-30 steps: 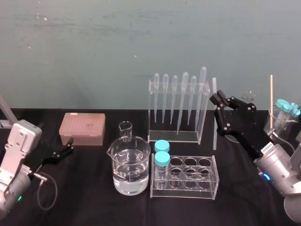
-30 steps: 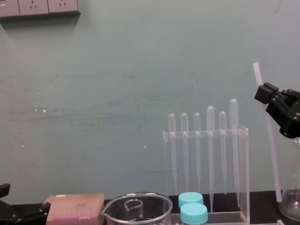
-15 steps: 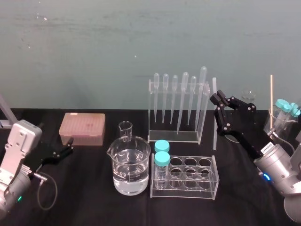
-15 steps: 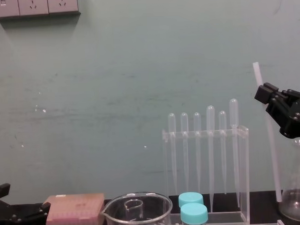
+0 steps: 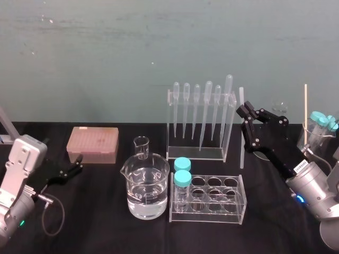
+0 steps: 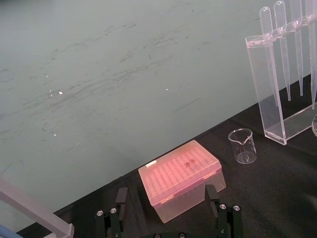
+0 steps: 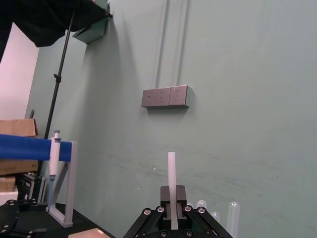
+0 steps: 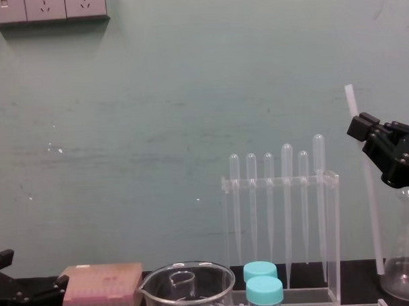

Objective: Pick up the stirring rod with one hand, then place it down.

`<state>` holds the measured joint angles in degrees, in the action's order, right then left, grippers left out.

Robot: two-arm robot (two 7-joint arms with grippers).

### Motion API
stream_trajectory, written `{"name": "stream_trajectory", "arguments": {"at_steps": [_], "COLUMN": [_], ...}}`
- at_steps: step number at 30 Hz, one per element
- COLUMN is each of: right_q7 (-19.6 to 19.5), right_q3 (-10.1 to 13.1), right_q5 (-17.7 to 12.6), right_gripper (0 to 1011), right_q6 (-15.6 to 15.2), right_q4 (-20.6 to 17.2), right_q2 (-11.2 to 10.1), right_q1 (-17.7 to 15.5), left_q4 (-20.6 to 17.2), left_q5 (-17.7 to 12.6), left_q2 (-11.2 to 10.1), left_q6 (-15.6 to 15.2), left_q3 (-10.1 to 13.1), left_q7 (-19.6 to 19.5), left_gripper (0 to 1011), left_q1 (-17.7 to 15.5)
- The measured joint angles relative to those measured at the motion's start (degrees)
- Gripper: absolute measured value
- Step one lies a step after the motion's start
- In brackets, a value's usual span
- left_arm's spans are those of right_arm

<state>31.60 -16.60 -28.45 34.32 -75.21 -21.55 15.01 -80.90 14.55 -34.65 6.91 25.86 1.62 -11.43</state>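
Observation:
The stirring rod (image 5: 241, 135) is a thin translucent-white stick standing nearly upright just right of the pipette rack. My right gripper (image 5: 243, 112) is shut on its upper part, well above the table. In the chest view the stirring rod (image 8: 368, 187) leans slightly and pokes out above the right gripper (image 8: 360, 126); I cannot tell whether its lower end touches the black table. In the right wrist view the rod (image 7: 171, 173) rises from between the closed fingers (image 7: 165, 210). My left gripper (image 5: 70, 171) is parked low at the left, open and holding nothing (image 6: 166, 198).
The pipette rack (image 5: 225, 127) holds several bulb-topped pipettes. In front are a beaker of water (image 5: 146, 188), a small beaker (image 5: 141, 146) and a tube rack (image 5: 233, 203) with two blue-capped tubes. A pink tip box (image 5: 92, 144) sits left; a flask (image 8: 406, 260) stands at the right.

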Motion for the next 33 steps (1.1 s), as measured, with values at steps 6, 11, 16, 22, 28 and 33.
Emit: {"name": "stream_trajectory", "arguments": {"at_steps": [6,11,16,22,28,33], "right_q7": [0.0,0.0,0.0,0.0,0.0,0.0], "right_q3": [0.0,0.0,0.0,0.0,0.0,0.0], "right_q5": [0.0,0.0,0.0,0.0,0.0,0.0], "right_gripper": [65,65,65,65,65,65], "right_q6": [0.0,0.0,0.0,0.0,0.0,0.0], "right_q4": [0.0,0.0,0.0,0.0,0.0,0.0], "right_q2": [0.0,0.0,0.0,0.0,0.0,0.0], "right_q1": [0.0,0.0,0.0,0.0,0.0,0.0], "left_q4": [0.0,0.0,0.0,0.0,0.0,0.0], "left_q5": [0.0,0.0,0.0,0.0,0.0,0.0], "left_q2": [0.0,0.0,0.0,0.0,0.0,0.0], "left_q6": [0.0,0.0,0.0,0.0,0.0,0.0], "left_q3": [0.0,0.0,0.0,0.0,0.0,0.0], "left_q7": [0.0,0.0,0.0,0.0,0.0,0.0], "left_gripper": [1000,1000,1000,1000,1000,1000], "left_q1": [0.0,0.0,0.0,0.0,0.0,0.0]}}
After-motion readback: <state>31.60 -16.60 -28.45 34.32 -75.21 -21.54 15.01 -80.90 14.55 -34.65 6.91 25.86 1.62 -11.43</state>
